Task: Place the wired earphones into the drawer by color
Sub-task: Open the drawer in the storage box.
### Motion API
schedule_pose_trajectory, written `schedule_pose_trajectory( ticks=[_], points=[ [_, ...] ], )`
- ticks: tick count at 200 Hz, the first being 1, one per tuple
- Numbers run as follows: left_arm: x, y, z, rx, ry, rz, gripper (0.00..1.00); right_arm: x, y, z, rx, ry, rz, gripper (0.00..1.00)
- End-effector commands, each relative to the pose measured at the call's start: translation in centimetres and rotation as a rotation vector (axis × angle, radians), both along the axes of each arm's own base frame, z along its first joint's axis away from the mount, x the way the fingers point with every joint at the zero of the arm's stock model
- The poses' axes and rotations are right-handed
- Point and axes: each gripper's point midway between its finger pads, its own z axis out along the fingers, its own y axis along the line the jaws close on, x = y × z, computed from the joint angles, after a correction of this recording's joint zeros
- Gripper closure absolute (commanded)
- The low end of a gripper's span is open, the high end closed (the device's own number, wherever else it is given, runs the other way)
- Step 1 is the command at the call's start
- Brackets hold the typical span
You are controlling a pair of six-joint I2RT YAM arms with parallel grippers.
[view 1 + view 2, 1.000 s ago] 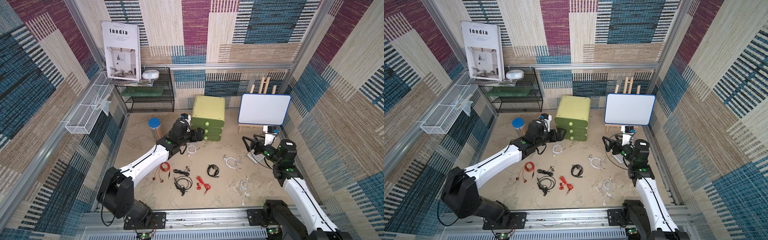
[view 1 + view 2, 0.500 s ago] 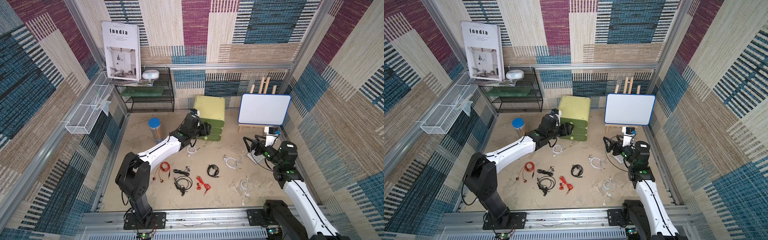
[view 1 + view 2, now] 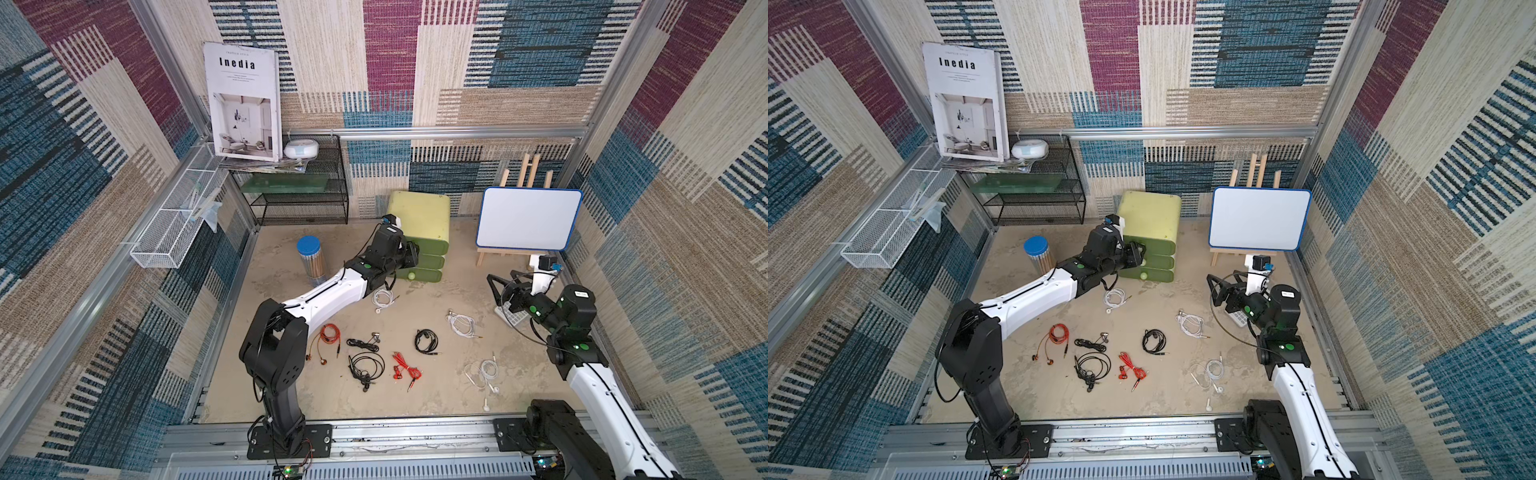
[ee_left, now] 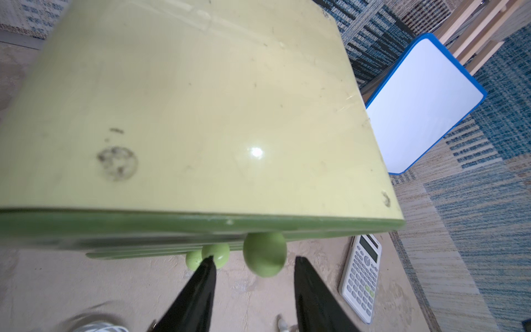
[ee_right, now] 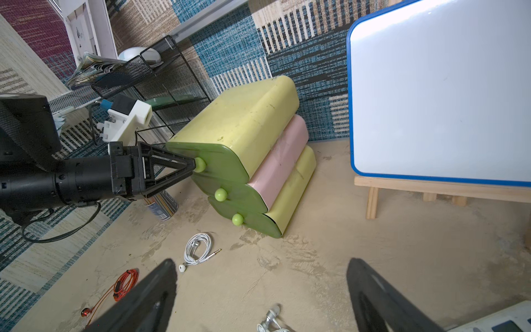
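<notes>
Left claw (image 4: 254,260) stands apart, straddling the top drawer's knob (image 4: 264,254) with a gap on each side. Right claw (image 5: 261,263) gapes wide above the bench (image 3: 440,399), holding nothing. The earphones (image 3: 402,369) all lie loose on the bench before the drawers (image 3: 428,216), a white set (image 5: 188,251) nearest.

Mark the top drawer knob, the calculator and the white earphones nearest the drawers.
top drawer knob (image 5: 199,164): right wrist view, on the knob's rounded face.
calculator (image 4: 362,277): left wrist view, on its keypad.
white earphones (image 5: 187,252): right wrist view, on the coiled cable's outer strand.
</notes>
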Motion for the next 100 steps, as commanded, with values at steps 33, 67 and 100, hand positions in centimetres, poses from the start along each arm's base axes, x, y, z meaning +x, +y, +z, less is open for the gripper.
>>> schedule_pose_trajectory(
  ticks=[33,67,100],
  points=[
    [1.1,-0.6,0.9,-0.01,-0.03,0.009,0.63,0.0,-0.1,0.0,-0.003,-0.006,-0.007,0.04],
    [1.5,-0.8,0.9,-0.003,-0.034,0.008,0.64,0.0,-0.1,0.0,0.0,-0.004,-0.006,0.04],
    [1.8,-1.0,0.8,0.008,-0.032,0.004,0.69,0.0,0.0,-0.1,0.002,-0.004,-0.003,0.04]
  ],
)
